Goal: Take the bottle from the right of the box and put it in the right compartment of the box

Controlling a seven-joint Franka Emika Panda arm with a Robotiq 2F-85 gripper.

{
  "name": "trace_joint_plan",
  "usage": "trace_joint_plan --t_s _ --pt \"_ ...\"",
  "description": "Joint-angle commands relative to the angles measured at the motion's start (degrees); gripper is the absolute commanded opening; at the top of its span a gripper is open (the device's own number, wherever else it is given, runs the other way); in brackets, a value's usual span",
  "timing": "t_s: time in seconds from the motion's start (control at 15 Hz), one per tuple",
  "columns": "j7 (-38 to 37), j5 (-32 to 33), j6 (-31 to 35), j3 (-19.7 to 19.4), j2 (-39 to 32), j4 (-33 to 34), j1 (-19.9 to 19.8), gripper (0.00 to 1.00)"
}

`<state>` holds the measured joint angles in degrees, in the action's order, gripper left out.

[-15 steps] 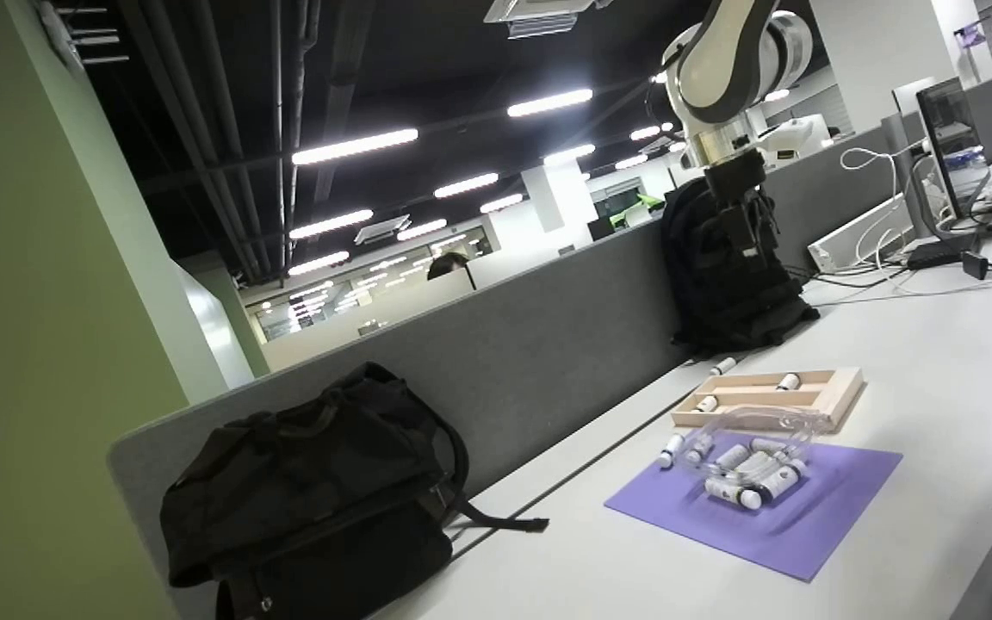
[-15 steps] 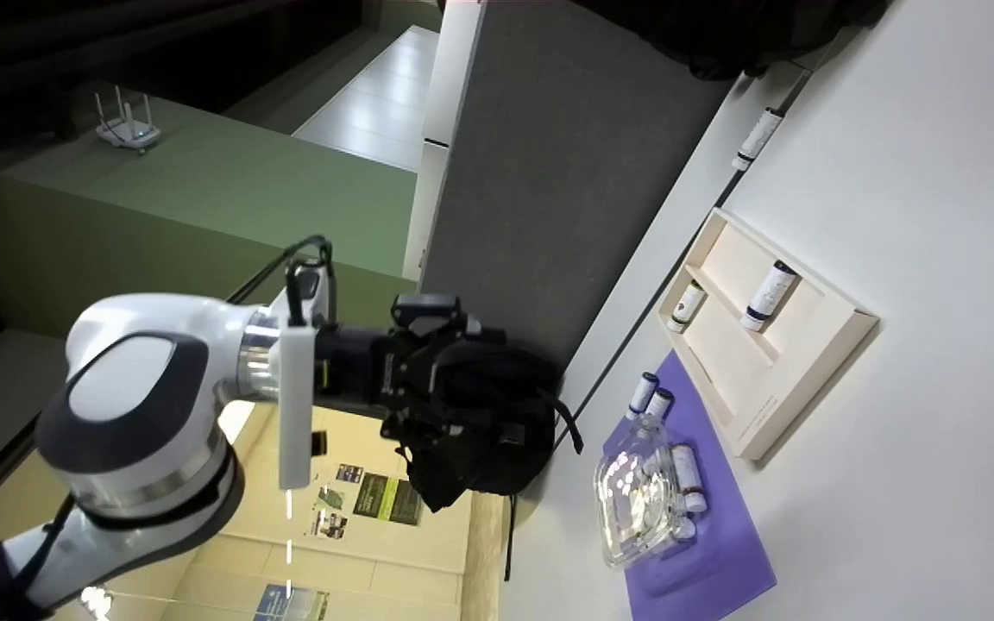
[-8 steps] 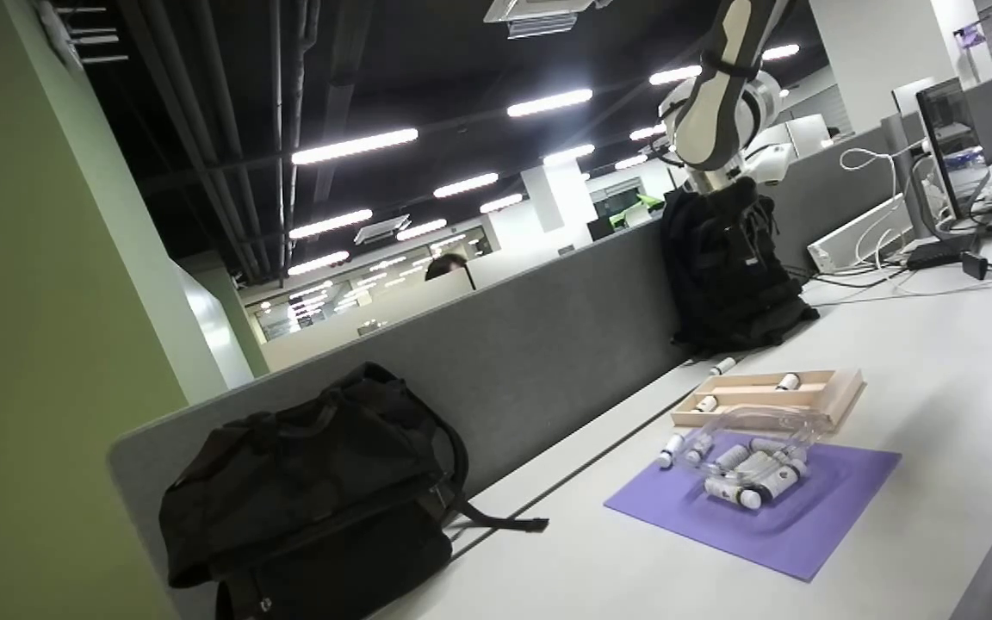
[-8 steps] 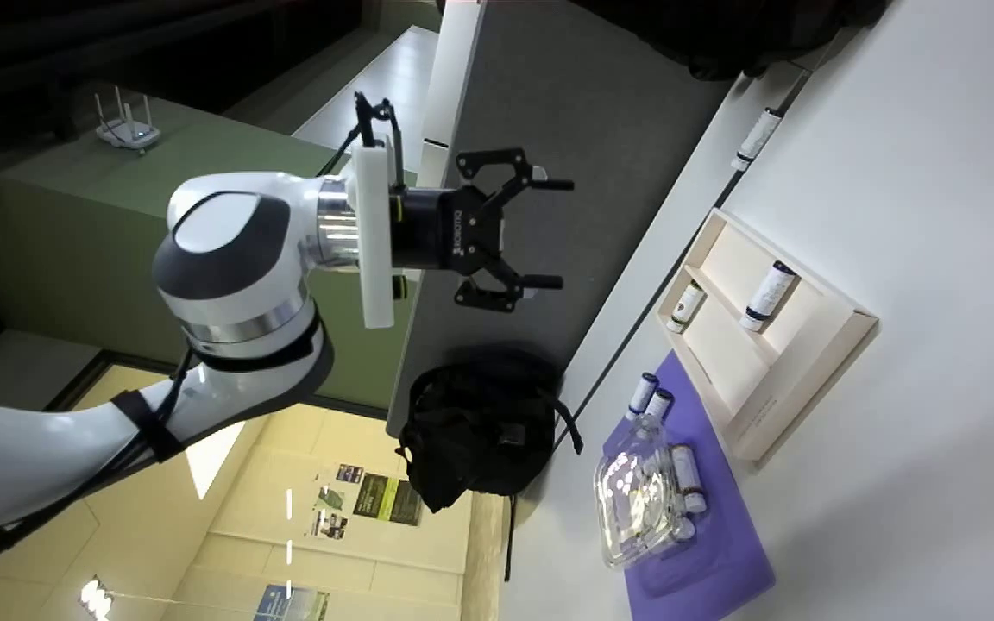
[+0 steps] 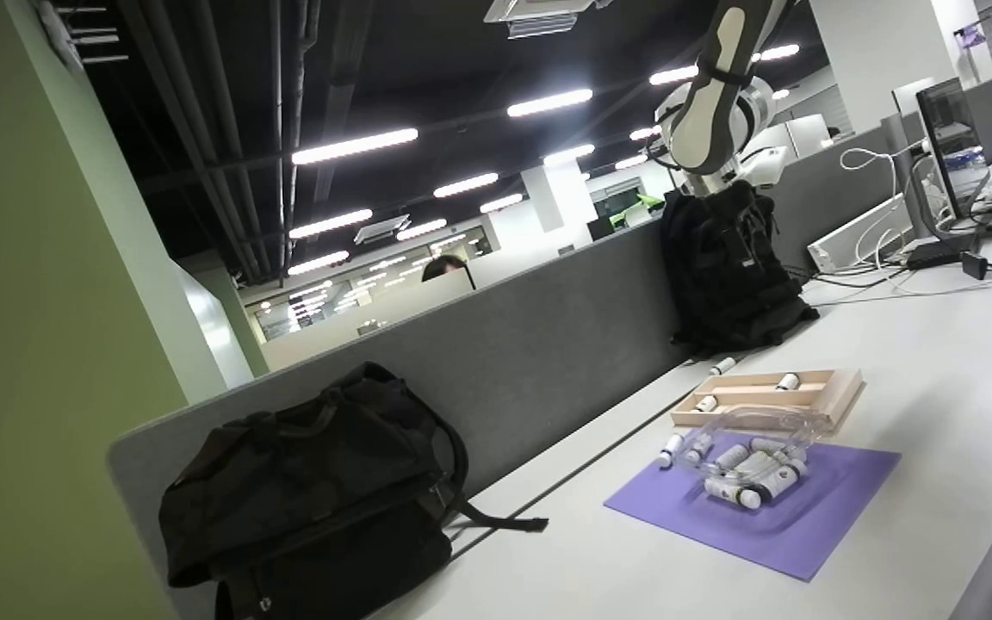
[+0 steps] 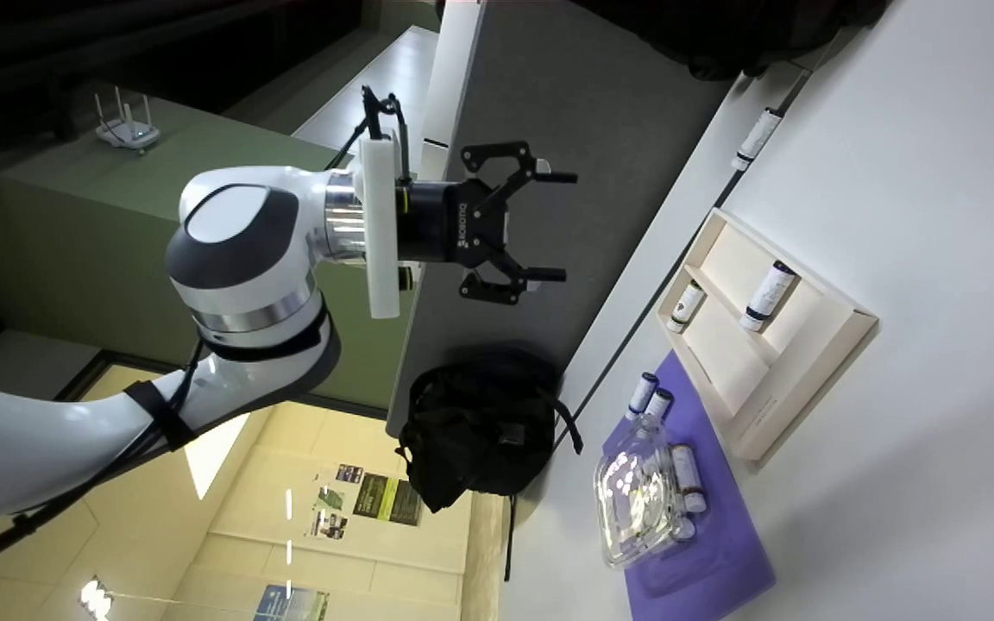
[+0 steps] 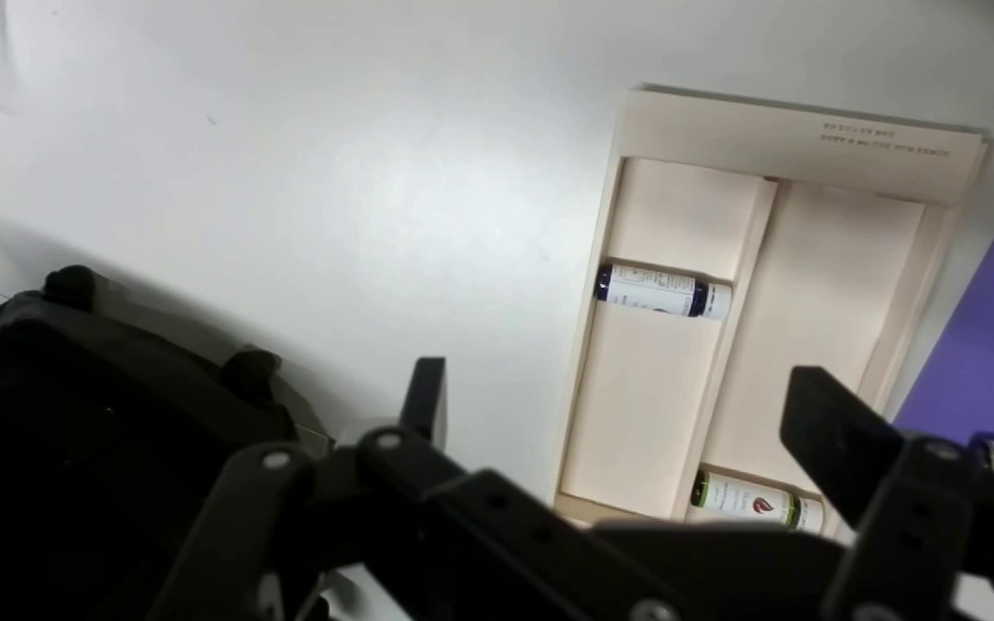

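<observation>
Gripper (image 6: 570, 227), in an exterior view: well above the desk (image 6: 937, 172), fingers (image 6: 556, 178) spread wide with nothing between them, tips aimed downward.
Loose bottle (image 6: 758, 139), same view: on its side near a corner of the box (image 6: 808, 379), not touching it, on the side away from the purple mat (image 6: 734, 565); most likely the one wanted. From the fingers it lies below and off to the side.
Bottle's long axis, same view: roughly in line with the box's short end, close to the direction in which the fingers spread; the gripper probably must turn before closing across it.
Backpack (image 5: 733, 275), in an exterior view: black behind the dark gripper, so finger spacing cannot be told here. The loose bottle lies between its foot and the box.
Box, wrist view: a blue-ended bottle (image 7: 652, 290) in the picture-left compartment (image 7: 648, 405), probably the goal; a green-ended bottle (image 7: 760, 502) in the neighbouring compartment (image 7: 816, 328). The loose bottle cannot be made out, likely behind the picture-left finger.
</observation>
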<state>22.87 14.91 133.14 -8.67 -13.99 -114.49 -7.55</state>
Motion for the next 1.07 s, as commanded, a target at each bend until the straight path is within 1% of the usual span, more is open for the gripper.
trace_joint_plan --t_s 0.0,0.07,0.13,0.2,0.33,0.4,0.53,0.67,0.73,0.8,0.87,1.0 --pt "7.7 -2.4 0.2 2.0 -3.1 3.2 -2.2 1.0" --pt "9.4 -1.6 -0.2 1.9 -5.3 5.7 -2.4 1.0" --pt "13.8 -2.6 0.4 2.5 -8.2 8.9 -3.5 1.0" --pt "16.5 -1.8 0.2 2.6 -11.8 12.9 -4.2 1.0" --pt "22.3 0.9 0.5 2.5 -16.9 18.5 -5.0 1.0" --pt "24.0 2.7 0.4 2.0 -19.6 21.7 -5.0 1.0" --pt "25.9 6.4 0.5 0.8 -25.0 28.0 -4.8 1.0" --pt "25.3 10.6 0.0 -1.2 -30.2 34.2 -3.7 1.0" --pt "23.3 11.2 -2.3 -1.9 -32.1 37.2 -3.2 1.0" --pt "24.5 9.4 0.9 0.1 -27.0 29.0 -4.6 1.0" --pt "24.5 10.0 0.2 -0.4 -29.1 31.6 -4.4 1.0" --pt "24.5 10.3 -0.5 -0.8 -31.3 34.6 -4.2 1.0"
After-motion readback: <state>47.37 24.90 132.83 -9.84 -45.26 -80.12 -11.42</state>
